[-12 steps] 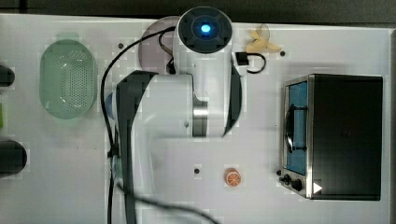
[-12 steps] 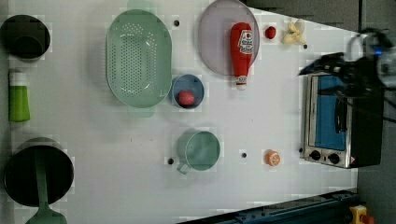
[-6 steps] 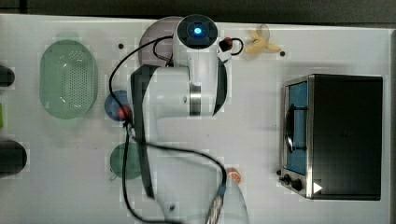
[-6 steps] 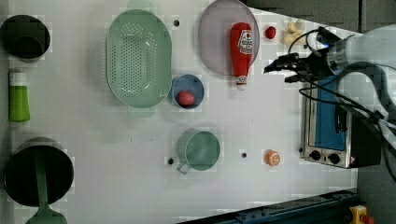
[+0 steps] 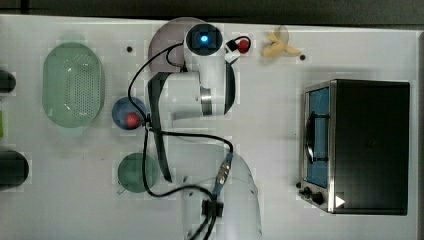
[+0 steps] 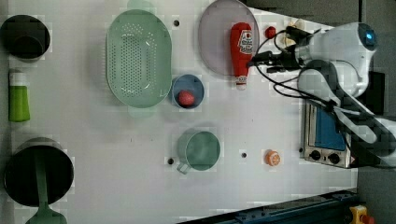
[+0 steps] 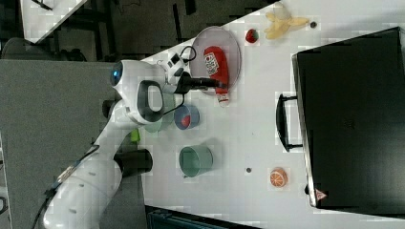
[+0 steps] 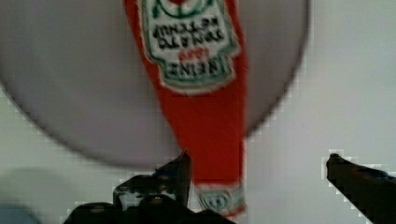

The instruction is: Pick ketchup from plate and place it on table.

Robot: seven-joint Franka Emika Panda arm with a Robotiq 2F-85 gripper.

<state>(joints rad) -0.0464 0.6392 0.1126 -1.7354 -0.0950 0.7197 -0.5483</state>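
Hand point(image 6: 258, 61) now beside ketchup point(image 6: 241, 49), spread wide

Bare table point(image 6: 261, 116) below ketchup point(image 6: 241, 46) cap in left view; blue bowl point(image 6: 187, 91) near.

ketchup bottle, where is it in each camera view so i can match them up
Top view: hidden under the arm.
Left view: ketchup bottle at top centre, cap past the plate rim.
Right view: ketchup bottle upper middle, on the plate.
Wrist view: ketchup bottle centred.
Shared landmark: the plate.
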